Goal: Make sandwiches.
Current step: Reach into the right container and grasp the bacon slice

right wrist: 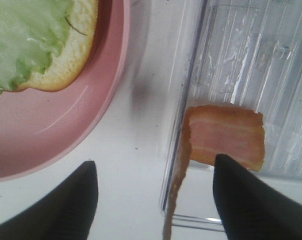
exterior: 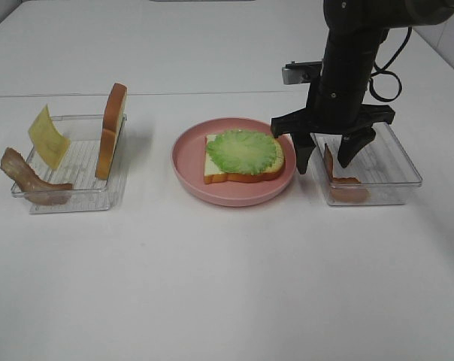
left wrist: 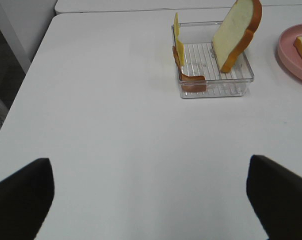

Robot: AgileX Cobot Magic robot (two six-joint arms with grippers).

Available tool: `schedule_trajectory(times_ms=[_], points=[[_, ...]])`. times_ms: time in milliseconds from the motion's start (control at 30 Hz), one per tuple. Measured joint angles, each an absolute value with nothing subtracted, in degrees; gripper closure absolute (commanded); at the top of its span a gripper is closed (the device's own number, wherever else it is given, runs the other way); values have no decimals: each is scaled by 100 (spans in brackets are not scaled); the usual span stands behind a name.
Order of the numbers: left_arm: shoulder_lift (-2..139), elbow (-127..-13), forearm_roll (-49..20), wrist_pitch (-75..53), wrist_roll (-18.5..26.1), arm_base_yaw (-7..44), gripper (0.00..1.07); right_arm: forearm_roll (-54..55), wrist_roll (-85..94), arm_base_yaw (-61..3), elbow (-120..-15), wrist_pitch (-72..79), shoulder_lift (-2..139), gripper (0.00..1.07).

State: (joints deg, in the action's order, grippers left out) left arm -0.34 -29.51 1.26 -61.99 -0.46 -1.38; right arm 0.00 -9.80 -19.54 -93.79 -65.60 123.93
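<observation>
A white bread slice (exterior: 221,171) with orange-brown crust lies on the round pink plate (exterior: 191,167), topped by a ruffled green lettuce leaf (exterior: 244,150). My right gripper (exterior: 325,158) is open and empty. It hangs over the near-left edge of the right clear tray (exterior: 396,162), straddling a bacon strip (exterior: 340,180) that leans on the tray wall. The right wrist view shows this bacon (right wrist: 226,135) between the fingers (right wrist: 76,205), with the lettuce-topped bread (right wrist: 46,45) beside it. My left gripper (left wrist: 151,200) is open and empty, well short of the left tray (left wrist: 241,75).
The left clear tray (exterior: 84,195) holds an upright bread slice (exterior: 111,130), a yellow cheese square (exterior: 47,136) and a bacon strip (exterior: 28,179) draped over its left edge. The same bread (left wrist: 237,31), cheese (left wrist: 177,40) and bacon (left wrist: 191,79) show in the left wrist view. White table all round.
</observation>
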Motion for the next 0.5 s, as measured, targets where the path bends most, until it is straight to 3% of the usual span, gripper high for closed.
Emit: schedule_trajectory(times_ms=[200,500], points=[[-34,-2951,126,-6199,-46,-138,4,0,-1003,-1954,-9379,-6463,12393,79],[-34,-2951,126,-6199,-46,-138,4,0,-1014,-1954,-9379,-6457,12393,79]])
